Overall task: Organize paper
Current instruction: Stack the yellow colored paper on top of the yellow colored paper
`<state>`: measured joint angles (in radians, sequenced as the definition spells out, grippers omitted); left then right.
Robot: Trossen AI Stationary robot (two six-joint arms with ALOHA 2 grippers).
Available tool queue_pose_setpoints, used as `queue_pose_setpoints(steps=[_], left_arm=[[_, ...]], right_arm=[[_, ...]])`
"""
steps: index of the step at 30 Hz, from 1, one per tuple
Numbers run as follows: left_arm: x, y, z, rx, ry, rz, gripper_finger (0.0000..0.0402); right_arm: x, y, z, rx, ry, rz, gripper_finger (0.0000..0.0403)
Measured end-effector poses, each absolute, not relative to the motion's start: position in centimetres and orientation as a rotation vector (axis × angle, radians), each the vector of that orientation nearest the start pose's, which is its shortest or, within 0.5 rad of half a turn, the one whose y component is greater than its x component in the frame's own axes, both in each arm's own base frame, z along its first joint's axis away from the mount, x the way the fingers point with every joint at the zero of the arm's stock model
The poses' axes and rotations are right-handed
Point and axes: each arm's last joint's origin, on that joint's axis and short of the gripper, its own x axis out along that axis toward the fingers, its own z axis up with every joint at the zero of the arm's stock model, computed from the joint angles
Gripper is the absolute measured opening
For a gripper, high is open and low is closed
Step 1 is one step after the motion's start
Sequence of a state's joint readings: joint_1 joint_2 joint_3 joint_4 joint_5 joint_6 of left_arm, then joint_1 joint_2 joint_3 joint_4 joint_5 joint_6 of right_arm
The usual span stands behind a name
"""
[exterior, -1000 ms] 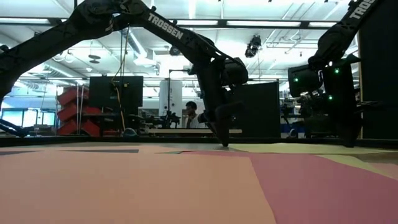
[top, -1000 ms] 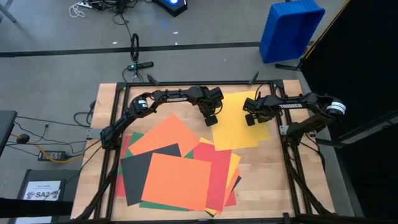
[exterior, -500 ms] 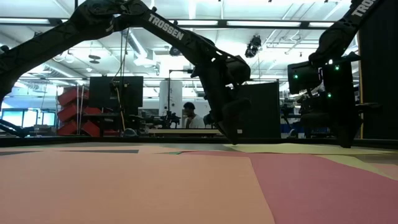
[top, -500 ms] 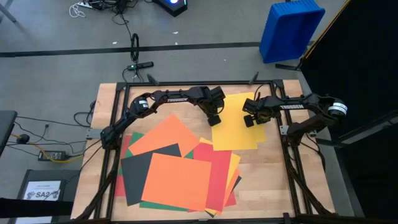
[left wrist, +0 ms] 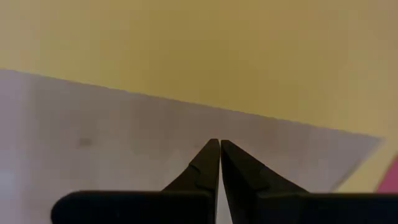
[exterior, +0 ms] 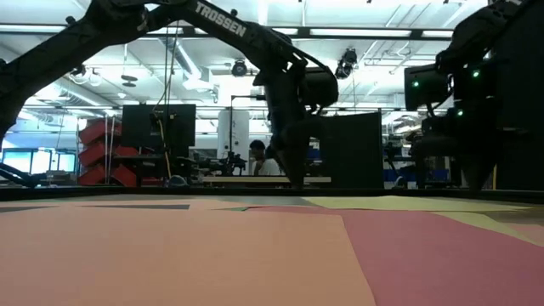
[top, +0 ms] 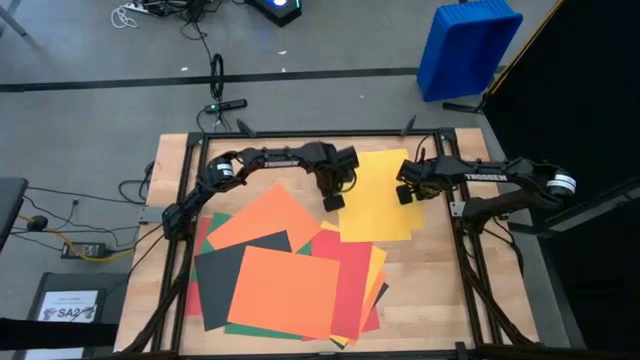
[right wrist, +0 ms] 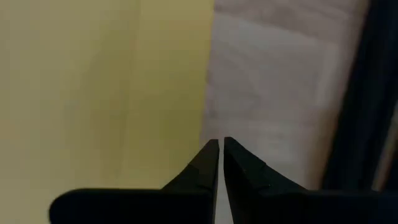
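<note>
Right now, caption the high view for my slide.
Both shut hands flank overlapping yellow paper sheets beside the pile.

A wooden desk (top: 430, 290) carries overlapping yellow sheets (top: 380, 195) beside an overlapping pile of coloured paper (top: 285, 275).

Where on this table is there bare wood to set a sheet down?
Bare wood lies right of the paper pile, below the overlapping yellow sheets. A smaller patch sits at the far left corner. The middle and left are crowded with overlapping sheets.
</note>
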<state>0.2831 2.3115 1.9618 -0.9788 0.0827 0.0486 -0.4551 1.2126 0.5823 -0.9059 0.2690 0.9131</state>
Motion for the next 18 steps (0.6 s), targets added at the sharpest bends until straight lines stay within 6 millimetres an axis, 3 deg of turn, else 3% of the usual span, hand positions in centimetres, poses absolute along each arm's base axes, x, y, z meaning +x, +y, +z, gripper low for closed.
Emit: queue_pose_setpoints(steps=[5,11,18], left_arm=[[45.4,11.7,16.2,-0.189,1.324,0.118,0.0000],[46.1,10.2,16.0,-0.177,1.283,0.081,0.0000],[47.1,9.2,16.2,-0.158,1.205,0.060,0.0000]], right_arm=[[14.2,-6.4,16.0,0.853,1.256,-1.264,0.0000],[15.1,-5.2,15.0,0.861,1.312,-1.249,0.0000],[15.8,-5.2,13.6,0.843,1.381,-1.273,0.0000]])
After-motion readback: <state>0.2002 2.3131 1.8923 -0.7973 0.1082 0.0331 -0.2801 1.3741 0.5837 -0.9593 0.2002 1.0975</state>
